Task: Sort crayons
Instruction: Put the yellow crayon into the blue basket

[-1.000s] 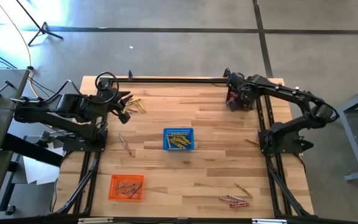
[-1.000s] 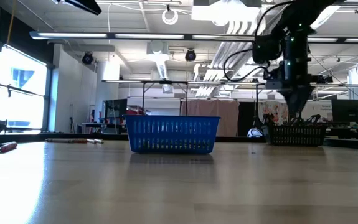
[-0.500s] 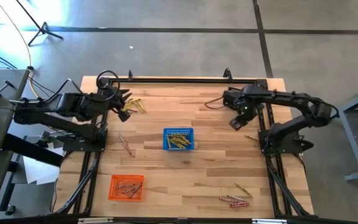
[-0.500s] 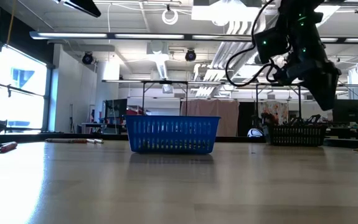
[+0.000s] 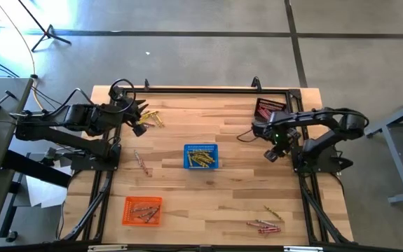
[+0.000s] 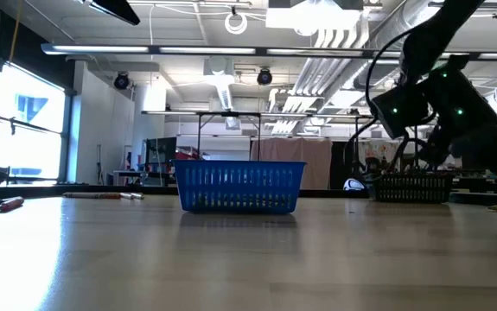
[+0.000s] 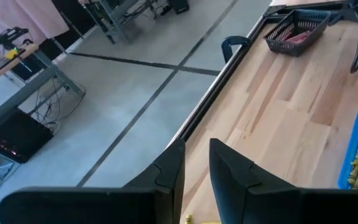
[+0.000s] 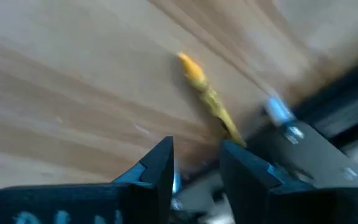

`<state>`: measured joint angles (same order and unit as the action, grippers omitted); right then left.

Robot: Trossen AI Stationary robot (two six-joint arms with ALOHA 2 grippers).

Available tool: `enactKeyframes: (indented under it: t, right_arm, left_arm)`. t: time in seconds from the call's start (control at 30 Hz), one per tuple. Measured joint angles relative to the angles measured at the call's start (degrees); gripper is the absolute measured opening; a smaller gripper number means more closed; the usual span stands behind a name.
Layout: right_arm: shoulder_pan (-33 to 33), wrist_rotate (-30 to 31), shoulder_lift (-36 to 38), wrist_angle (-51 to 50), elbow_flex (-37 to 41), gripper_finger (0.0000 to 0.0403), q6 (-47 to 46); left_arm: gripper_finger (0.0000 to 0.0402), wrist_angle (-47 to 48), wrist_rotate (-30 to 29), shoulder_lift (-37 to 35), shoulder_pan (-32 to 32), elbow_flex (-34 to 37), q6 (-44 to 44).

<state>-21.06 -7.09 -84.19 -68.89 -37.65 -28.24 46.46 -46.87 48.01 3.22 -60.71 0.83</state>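
On the pale wooden plank bench (image 5: 236,189), the right hand (image 5: 272,153) hangs at about three o'clock, fingers a narrow gap apart and empty, near a single yellow stick crayon (image 8: 207,96) by the black frame rail. The left hand (image 5: 139,124) waits at ten o'clock, fingers narrowly parted, holding nothing, beside a few yellow crayons (image 5: 152,117). More yellow crayons fill the blue mesh basket (image 5: 201,157) at centre; a few brownish ones lie in the orange mesh basket (image 5: 142,211) at seven o'clock and reddish ones in the dark mesh basket (image 5: 268,107) at two.
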Motion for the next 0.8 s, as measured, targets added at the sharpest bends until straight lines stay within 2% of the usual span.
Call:
enactKeyframes:
  t: [0.2,0.4,0.6,0.8]
  right_arm:
    - [0.04,-0.27,0.25,4.91,3.56,0.0114,3.21]
    - [-1.11,-0.90,0.44,9.17,6.19,0.0114,0.70]
    - [-2.14,0.35,0.18,6.61,3.60,0.0114,2.49]
    - [-2.52,2.10,0.22,8.42,1.43,0.0114,4.19]
  left_arm:
    - [0.0060,-0.06,0.02,0.00,0.00,0.00,0.94]
    - [0.0060,-0.09,0.02,0.00,0.00,0.00,2.98]
    - [0.0060,-0.11,0.04,0.00,0.00,0.00,3.50]
    - [0.0060,-0.08,0.48,0.00,0.00,0.00,3.60]
